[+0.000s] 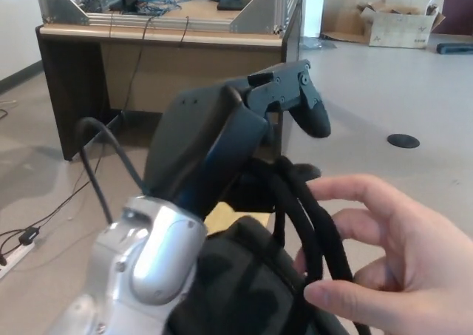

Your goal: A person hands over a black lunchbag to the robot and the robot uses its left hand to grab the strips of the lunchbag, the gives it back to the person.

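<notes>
My left hand (222, 143) fills the middle of the head view, its black fingers (299, 102) curled downward over the black straps (307, 209) of the lunchbag. The straps loop up under the palm, and the hand looks shut on them. The dark lunchbag (236, 283) hangs below, partly hidden by my silver wrist. A person's hand (399, 261) at the lower right touches the straps with spread fingers. My right hand does not show.
A wooden desk (162, 35) with a metal frame and cables stands behind, well back from my hand. A cardboard box (399, 24) sits at the far right. A round floor cover (403, 140) and loose floor cables (29, 235) are in view.
</notes>
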